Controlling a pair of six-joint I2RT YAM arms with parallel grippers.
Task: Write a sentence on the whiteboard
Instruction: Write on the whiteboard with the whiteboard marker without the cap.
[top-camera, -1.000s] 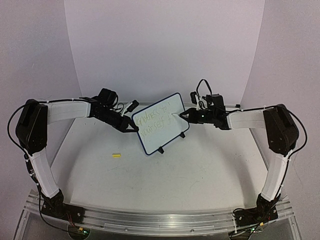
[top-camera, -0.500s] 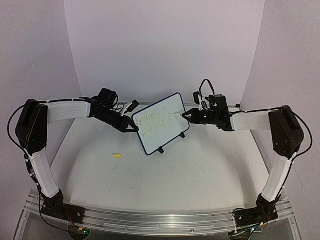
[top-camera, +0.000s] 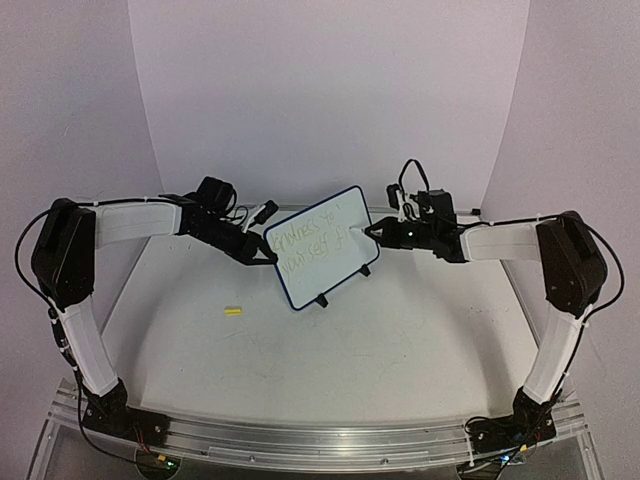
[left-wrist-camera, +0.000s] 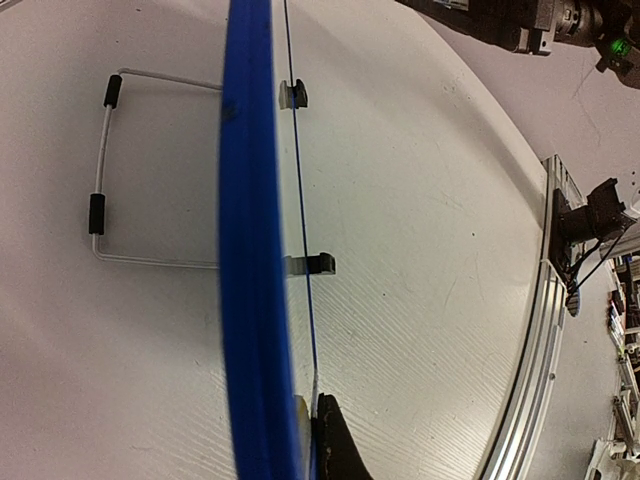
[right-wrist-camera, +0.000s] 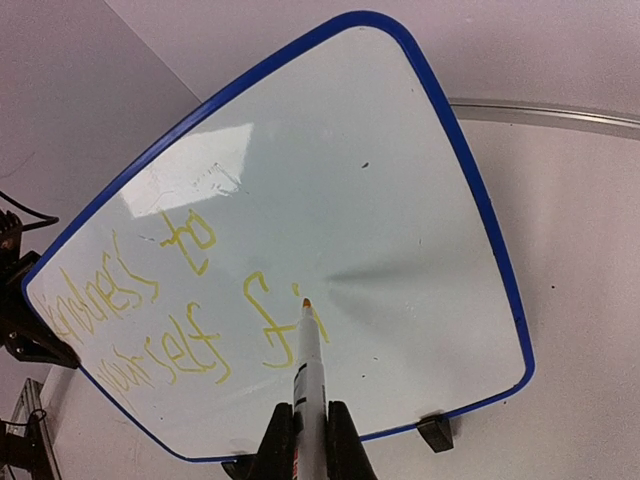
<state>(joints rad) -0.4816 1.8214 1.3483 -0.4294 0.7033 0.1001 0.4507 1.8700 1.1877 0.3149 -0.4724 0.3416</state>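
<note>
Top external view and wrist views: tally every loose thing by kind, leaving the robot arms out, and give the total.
whiteboard: 1
marker: 1
small yellow piece, too small to identify: 1
Total: 3

White table (top-camera: 350, 345) with whiteboard (top-camera: 320, 248), yellow piece (top-camera: 233, 311)
</note>
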